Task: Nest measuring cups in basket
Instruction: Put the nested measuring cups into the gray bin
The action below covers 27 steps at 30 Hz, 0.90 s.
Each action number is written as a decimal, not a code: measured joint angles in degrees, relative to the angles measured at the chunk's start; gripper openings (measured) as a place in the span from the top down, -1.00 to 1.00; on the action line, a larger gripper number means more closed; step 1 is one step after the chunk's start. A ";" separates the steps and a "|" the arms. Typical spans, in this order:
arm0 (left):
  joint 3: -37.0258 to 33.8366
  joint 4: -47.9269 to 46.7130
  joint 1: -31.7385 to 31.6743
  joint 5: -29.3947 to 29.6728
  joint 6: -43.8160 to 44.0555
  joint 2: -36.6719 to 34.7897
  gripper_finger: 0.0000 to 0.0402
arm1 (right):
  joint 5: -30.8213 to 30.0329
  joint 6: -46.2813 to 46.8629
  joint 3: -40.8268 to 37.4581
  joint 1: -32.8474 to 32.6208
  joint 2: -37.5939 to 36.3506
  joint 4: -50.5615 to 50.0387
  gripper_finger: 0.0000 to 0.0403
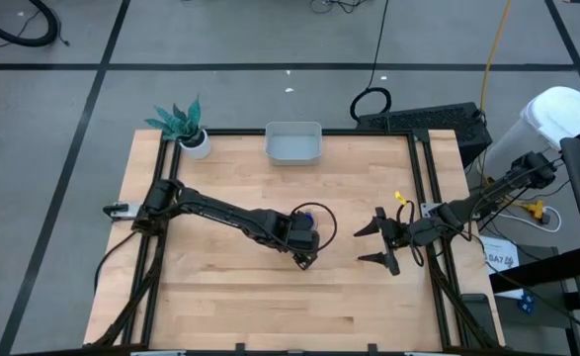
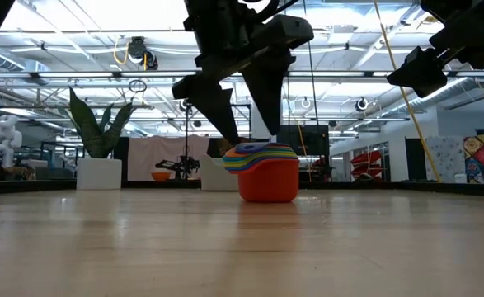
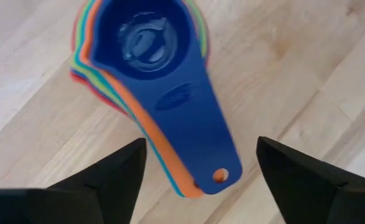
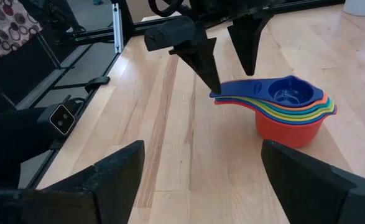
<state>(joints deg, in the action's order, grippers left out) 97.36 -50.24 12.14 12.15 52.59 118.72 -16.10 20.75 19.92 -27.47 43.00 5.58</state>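
high view: the left gripper sits at frame centre, over the wooden table. the stack of measuring cups shows just above it as a blue spot, mostly hidden by the arm. the basket lies at the table's top edge, centre, well apart from the stack. the right gripper rests right of centre, fingers spread, holding nothing. a potted plant stands at the upper left corner of the table.

low view: the nested cups stand on the table at frame centre, red cup outermost. the left gripper hangs above them, fingers apart, one tip at the handles.

left wrist view: the dark blue cup is innermost, upper centre. the handles run down between the open fingers; no contact is visible.

right wrist view: the stack sits at right, handles pointing left. the left gripper straddles the handle ends, grasping nothing. the right fingers stand wide open and empty.
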 joint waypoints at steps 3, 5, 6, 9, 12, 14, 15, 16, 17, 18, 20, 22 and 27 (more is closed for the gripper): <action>-0.02 1.28 0.04 -1.09 -1.26 0.00 -0.65 | 0.00 -0.24 0.00 0.00 0.00 0.00 -0.55; -0.02 1.30 0.07 -1.37 -1.24 0.00 -0.75 | 0.00 -0.26 0.00 0.00 0.00 0.00 -0.55; -0.02 1.32 0.07 -1.40 -1.02 0.00 -0.80 | 0.00 -0.26 0.00 0.01 0.00 -0.01 -0.55; -0.02 1.32 0.11 -1.43 -1.24 0.00 -0.94 | 0.02 -0.26 0.00 0.01 0.00 -0.02 -0.55; -0.02 1.32 0.11 -1.43 -1.43 0.00 -0.97 | 0.02 -0.26 0.00 0.01 0.00 -0.02 -0.55; -0.11 1.38 -0.01 -1.41 -1.30 0.01 -0.94 | 0.02 -0.25 0.00 0.00 0.00 -0.02 -0.55; -0.19 1.45 -0.08 -1.35 -1.24 0.37 -0.93 | 0.02 -0.25 0.00 0.01 0.00 -0.02 -0.55; -0.19 1.44 -0.15 -1.32 -1.18 0.74 -0.91 | 0.03 -0.25 0.00 0.00 0.00 -0.01 -0.55; -0.28 1.16 -0.22 -1.34 -1.02 1.09 -0.90 | 0.14 -0.25 0.00 0.01 0.00 -0.02 -0.55; -0.31 0.70 -0.24 -1.32 -0.96 1.62 -0.89 | 0.43 -0.26 0.00 0.01 0.00 -0.02 -0.55; -0.32 1.09 -0.24 -1.33 -0.52 2.77 -0.88 | 1.11 -0.24 0.00 0.01 -0.02 -0.02 -0.55; -0.32 0.57 -0.26 -1.43 -0.09 3.86 -0.90 | 1.37 -0.13 0.00 -0.01 -0.02 -0.08 -0.55; -0.33 1.03 -0.48 -1.56 0.10 3.98 -0.98 | 1.36 0.15 0.00 0.01 -0.02 -0.24 -0.55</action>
<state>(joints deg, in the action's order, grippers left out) 97.03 -49.21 11.66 10.59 52.69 122.70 -14.74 20.91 19.92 -27.46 42.98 5.34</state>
